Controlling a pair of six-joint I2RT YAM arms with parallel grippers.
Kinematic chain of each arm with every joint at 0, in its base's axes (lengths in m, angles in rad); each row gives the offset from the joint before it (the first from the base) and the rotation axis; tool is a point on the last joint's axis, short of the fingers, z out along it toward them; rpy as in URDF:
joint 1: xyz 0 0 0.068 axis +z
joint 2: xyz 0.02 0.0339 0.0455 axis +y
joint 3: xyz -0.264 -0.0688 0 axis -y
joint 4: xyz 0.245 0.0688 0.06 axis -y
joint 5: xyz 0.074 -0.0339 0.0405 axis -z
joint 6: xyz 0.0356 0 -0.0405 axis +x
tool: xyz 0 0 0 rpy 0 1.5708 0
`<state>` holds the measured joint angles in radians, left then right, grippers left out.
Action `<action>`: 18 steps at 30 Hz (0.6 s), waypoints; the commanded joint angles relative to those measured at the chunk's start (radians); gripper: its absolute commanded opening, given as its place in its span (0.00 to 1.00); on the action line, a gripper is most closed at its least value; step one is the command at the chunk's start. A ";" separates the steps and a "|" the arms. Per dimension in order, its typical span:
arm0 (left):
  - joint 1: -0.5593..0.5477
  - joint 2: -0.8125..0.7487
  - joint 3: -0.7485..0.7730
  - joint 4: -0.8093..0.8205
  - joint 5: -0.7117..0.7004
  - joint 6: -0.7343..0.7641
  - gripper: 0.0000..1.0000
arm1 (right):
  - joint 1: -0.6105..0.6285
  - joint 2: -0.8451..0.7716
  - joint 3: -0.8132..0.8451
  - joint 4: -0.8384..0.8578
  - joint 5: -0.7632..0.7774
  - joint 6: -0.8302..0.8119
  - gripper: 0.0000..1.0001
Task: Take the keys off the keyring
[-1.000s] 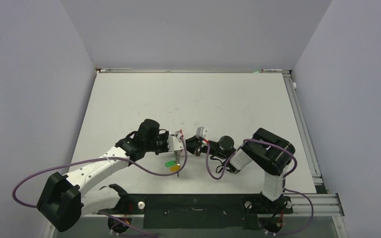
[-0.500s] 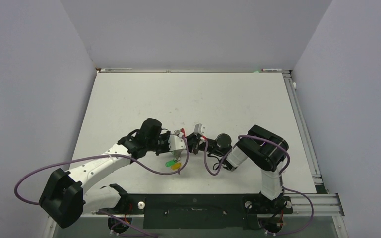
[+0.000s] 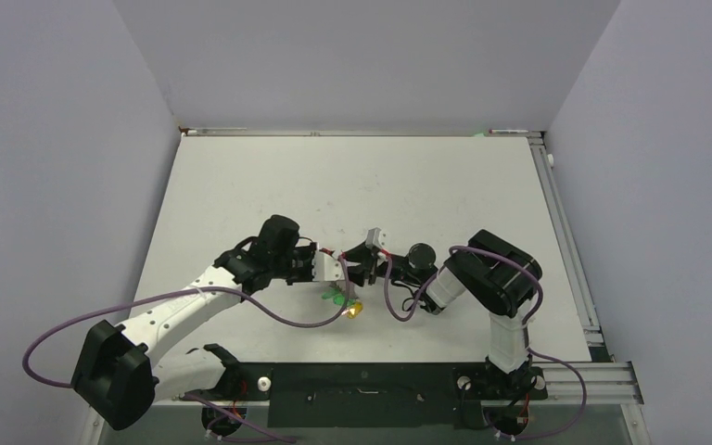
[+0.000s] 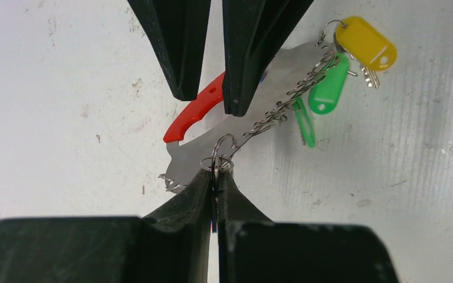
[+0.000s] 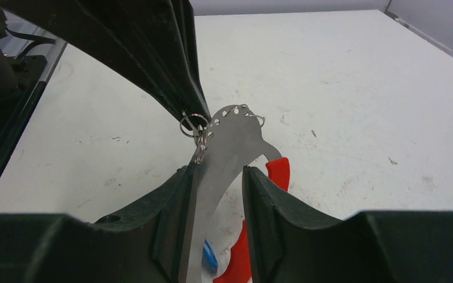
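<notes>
The keyring is a large loop with a grey metal band (image 4: 197,154) and a red band (image 4: 193,116); it is held up between both grippers above the table. My right gripper (image 5: 217,172) is partly open around the grey band (image 5: 227,147), with the red band (image 5: 278,170) beside it. My left gripper (image 4: 215,174) is shut on a small split ring (image 4: 223,162) at the band's edge. A chain of small rings (image 4: 283,106) runs to a yellow tag (image 4: 365,42) and green tags (image 4: 329,91) with a key. A blue tag (image 5: 209,257) shows below. In the top view the grippers (image 3: 341,269) (image 3: 363,267) nearly touch.
The white table (image 3: 352,185) is walled on three sides, with an aluminium rail (image 3: 565,232) along its right edge. Purple cables (image 3: 269,311) loop beside both arms. The near edge holds the arm bases (image 3: 362,389).
The right gripper has opened a little. The green and yellow tags have swung right, from under the left gripper toward the right gripper.
</notes>
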<state>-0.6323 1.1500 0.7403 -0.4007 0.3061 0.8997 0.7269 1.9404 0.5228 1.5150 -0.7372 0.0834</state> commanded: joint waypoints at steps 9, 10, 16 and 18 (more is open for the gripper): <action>0.016 -0.005 0.087 -0.051 0.036 0.180 0.00 | 0.016 -0.137 0.060 -0.124 -0.149 -0.150 0.36; 0.016 -0.005 0.089 -0.050 0.041 0.178 0.00 | 0.023 -0.139 0.067 -0.140 -0.142 -0.156 0.36; 0.014 -0.016 0.102 -0.055 0.067 0.182 0.00 | 0.040 -0.134 0.092 -0.220 -0.096 -0.209 0.35; 0.013 -0.021 0.099 -0.055 0.069 0.185 0.00 | 0.042 -0.133 0.095 -0.226 -0.086 -0.210 0.35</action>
<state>-0.6220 1.1484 0.7895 -0.4606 0.3267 1.0615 0.7612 1.8435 0.5880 1.3010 -0.8318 -0.0856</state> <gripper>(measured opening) 0.018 0.352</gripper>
